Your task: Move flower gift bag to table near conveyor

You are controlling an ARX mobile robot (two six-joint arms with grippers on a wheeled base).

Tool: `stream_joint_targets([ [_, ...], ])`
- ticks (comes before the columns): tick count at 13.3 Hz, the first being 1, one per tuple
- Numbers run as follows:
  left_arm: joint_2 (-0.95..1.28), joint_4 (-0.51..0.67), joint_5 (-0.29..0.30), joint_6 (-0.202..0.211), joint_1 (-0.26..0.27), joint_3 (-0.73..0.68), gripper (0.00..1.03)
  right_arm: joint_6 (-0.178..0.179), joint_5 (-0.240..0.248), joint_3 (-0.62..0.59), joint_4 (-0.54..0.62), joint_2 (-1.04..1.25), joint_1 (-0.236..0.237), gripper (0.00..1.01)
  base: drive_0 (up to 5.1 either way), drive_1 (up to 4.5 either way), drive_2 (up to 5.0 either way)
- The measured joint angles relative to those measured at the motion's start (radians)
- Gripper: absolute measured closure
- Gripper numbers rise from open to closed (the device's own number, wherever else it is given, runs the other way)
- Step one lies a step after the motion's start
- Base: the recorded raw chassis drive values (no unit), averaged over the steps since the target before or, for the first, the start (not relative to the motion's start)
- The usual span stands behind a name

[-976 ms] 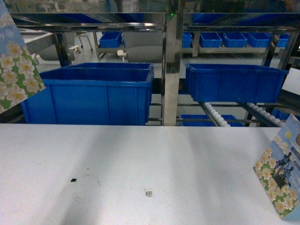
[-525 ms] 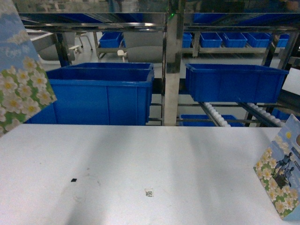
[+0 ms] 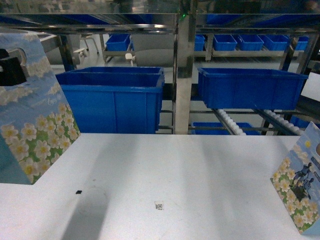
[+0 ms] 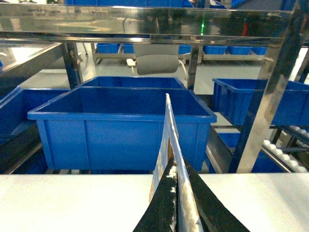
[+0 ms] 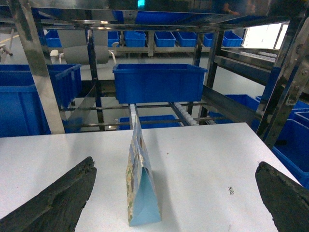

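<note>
The flower gift bag (image 3: 37,125), sky blue with white daisies, hangs at the left over the white table (image 3: 175,170). My left gripper (image 3: 11,70) is shut on its side edge, below the top. In the left wrist view the bag's upright side (image 4: 169,130) runs edge-on between the black fingers of that gripper (image 4: 176,203). Whether the bag's base touches the table I cannot tell. The conveyor (image 3: 231,123) with white rollers slopes behind the table's far edge. My right gripper (image 5: 175,166) is open and low over the table.
A second flowered bag (image 3: 300,192) stands on the table at the right, and sits between the right fingers (image 5: 140,188), left of middle. Blue bins (image 3: 110,100) (image 3: 250,87) rest on steel racks behind the table. A steel post (image 3: 182,75) rises at centre.
The held bag has swung right and down from the upper left corner to hang low over the table's left side. The bag on the right has not moved.
</note>
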Motion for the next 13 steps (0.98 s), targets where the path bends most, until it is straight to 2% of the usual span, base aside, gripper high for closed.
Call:
stream_joint_targets([
  [2, 0.167, 0.103, -0.003, -0.014, 0.027, 0.069, 1.01, 0.000, 0.000, 0.000, 0.000, 0.000, 0.000, 0.03, 0.0, 0.00, 0.0],
  [5, 0.396, 0.175, 0.002, -0.094, 0.090, 0.162, 1.01, 0.000, 0.000, 0.000, 0.000, 0.000, 0.000, 0.03, 0.0, 0.00, 0.0],
  [7, 0.470, 0.186, 0.000, -0.116, 0.092, 0.204, 1.01, 0.000, 0.000, 0.000, 0.000, 0.000, 0.000, 0.03, 0.0, 0.00, 0.0],
  [10, 0.498, 0.227, -0.010, -0.124, 0.054, 0.187, 1.01, 0.000, 0.000, 0.000, 0.000, 0.000, 0.000, 0.03, 0.0, 0.00, 0.0],
  [13, 0.565, 0.312, 0.000, -0.177, 0.061, 0.108, 1.01, 0.000, 0.000, 0.000, 0.000, 0.000, 0.000, 0.03, 0.0, 0.00, 0.0],
])
